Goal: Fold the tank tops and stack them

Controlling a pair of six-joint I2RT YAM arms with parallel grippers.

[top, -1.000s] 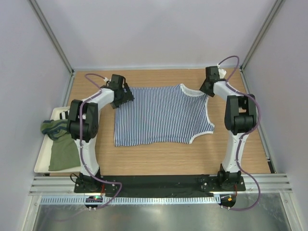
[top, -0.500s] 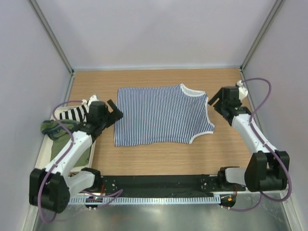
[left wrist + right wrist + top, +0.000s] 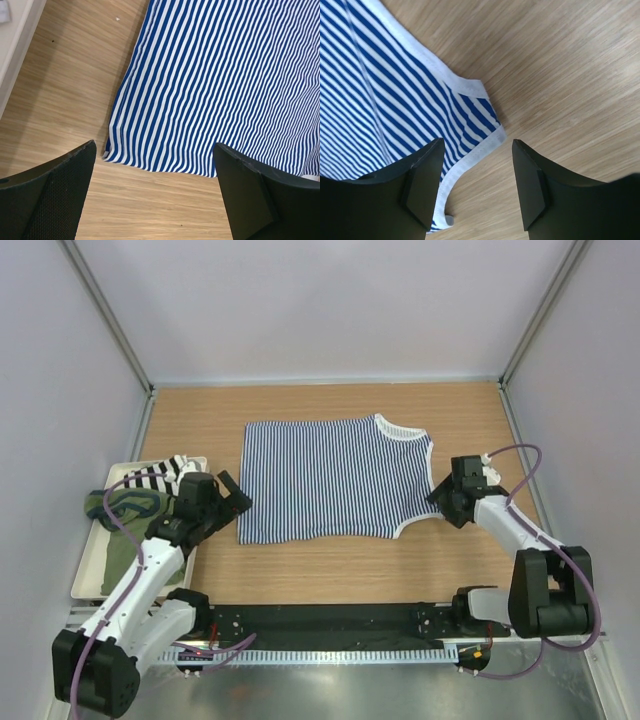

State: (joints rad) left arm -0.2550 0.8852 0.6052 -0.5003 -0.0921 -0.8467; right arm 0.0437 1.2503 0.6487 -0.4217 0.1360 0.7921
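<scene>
The navy-and-white striped tank top [image 3: 335,478] lies spread flat in the middle of the table, neck to the right. My left gripper [image 3: 234,500] hovers open just off its near-left hem corner; in the left wrist view the striped hem [image 3: 210,90] lies beyond the gripper [image 3: 155,192], with bare wood between the fingers. My right gripper [image 3: 446,504] is open over the near-right strap; the white-trimmed strap corner [image 3: 487,137] sits just ahead of the gripper [image 3: 477,175]. The olive green tank top [image 3: 128,545] lies bunched in the tray on the left.
A white tray [image 3: 84,585] stands at the left table edge, holding the olive top and a black-and-white striped cloth [image 3: 160,474]. The tray's edge [image 3: 15,55] shows at the left of the left wrist view. Grey walls enclose the table on three sides.
Both arms have swung back from the top's far corners toward the near side. The left gripper has come to the near-left hem corner, the right to the near-right strap. The striped top has not moved.
</scene>
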